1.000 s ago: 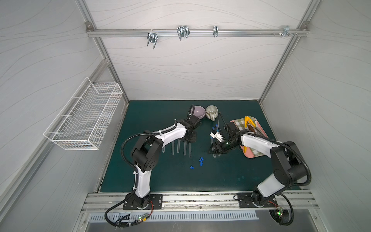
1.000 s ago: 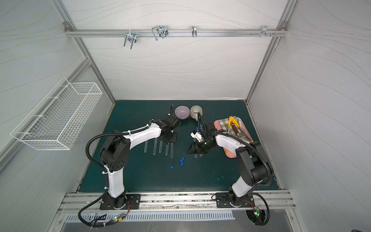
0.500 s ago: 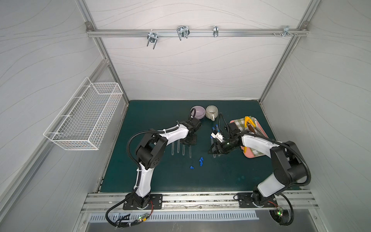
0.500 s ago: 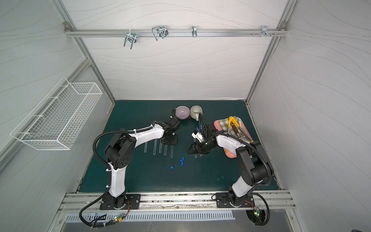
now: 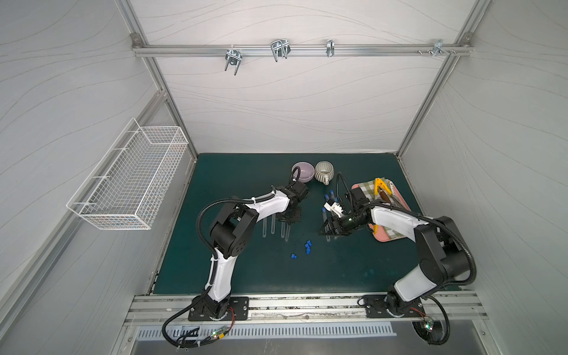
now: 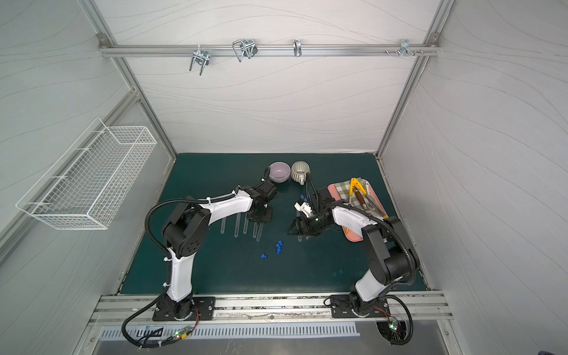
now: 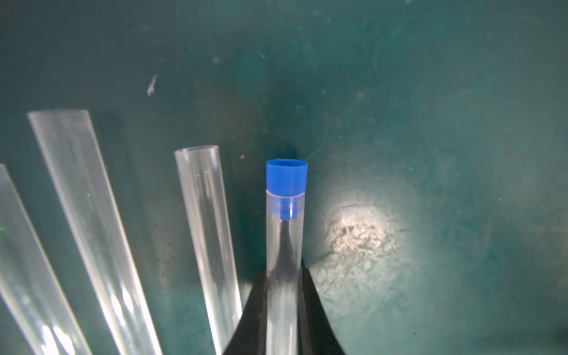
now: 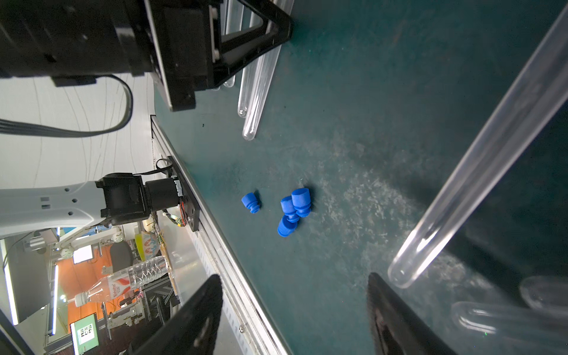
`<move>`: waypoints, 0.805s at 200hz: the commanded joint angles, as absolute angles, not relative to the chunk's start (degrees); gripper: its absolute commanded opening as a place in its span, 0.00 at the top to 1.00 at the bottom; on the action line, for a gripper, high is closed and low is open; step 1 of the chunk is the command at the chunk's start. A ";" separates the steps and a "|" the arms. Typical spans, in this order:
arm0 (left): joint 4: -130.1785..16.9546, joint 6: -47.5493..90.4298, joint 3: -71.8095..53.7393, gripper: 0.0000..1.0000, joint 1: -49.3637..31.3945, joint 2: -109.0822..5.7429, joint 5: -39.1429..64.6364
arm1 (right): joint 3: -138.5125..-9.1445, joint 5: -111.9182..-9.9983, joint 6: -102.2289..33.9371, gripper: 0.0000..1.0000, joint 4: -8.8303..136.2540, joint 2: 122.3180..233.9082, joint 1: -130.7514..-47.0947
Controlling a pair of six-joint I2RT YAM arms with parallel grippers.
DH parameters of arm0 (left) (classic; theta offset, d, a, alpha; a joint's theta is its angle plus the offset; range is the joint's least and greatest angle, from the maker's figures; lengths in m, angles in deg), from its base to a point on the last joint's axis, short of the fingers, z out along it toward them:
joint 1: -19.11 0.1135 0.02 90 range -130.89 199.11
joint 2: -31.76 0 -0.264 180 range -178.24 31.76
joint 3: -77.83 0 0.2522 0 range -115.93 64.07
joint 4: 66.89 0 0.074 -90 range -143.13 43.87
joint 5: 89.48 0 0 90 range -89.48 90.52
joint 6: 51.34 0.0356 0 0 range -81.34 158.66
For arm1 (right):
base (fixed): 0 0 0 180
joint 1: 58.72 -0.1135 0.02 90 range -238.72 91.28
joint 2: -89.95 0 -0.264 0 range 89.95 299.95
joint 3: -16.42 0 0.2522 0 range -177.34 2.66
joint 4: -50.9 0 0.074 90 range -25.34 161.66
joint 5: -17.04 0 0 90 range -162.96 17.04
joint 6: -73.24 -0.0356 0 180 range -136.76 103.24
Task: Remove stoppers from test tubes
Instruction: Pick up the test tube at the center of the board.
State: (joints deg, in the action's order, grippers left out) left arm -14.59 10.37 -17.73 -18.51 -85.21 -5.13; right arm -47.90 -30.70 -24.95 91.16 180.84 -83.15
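In the left wrist view my left gripper (image 7: 284,273) is shut on a clear test tube (image 7: 284,239) lying on the green mat. A blue stopper (image 7: 286,176) plugs its mouth beyond the fingertips. Three open tubes (image 7: 209,230) lie beside it. In both top views this gripper (image 5: 289,215) sits over the row of tubes (image 5: 273,224). My right gripper (image 8: 294,281) stands open and holds nothing. It hovers low over the mat (image 5: 330,229), apart from several loose stoppers (image 8: 293,209). A stoppered tube (image 8: 479,169) ends near one finger. Stoppered tubes (image 5: 332,194) lie behind the right arm.
A purple bowl (image 5: 303,172) and a striped mug (image 5: 325,170) stand at the back. A pink tray (image 5: 387,236) with a checked cloth and yellow-handled tools lies at the right. A wire basket (image 5: 132,178) hangs on the left wall.
My left gripper has closed on the stoppered tube, its elbow swinging a little to the right. The right gripper has opened slightly wider and stayed in place.
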 commanded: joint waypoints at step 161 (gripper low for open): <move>-19.11 30.24 -2.88 0.99 -21.65 -56.85 1.64 | -49.08 -20.44 -27.04 0.30 88.74 179.67 -81.13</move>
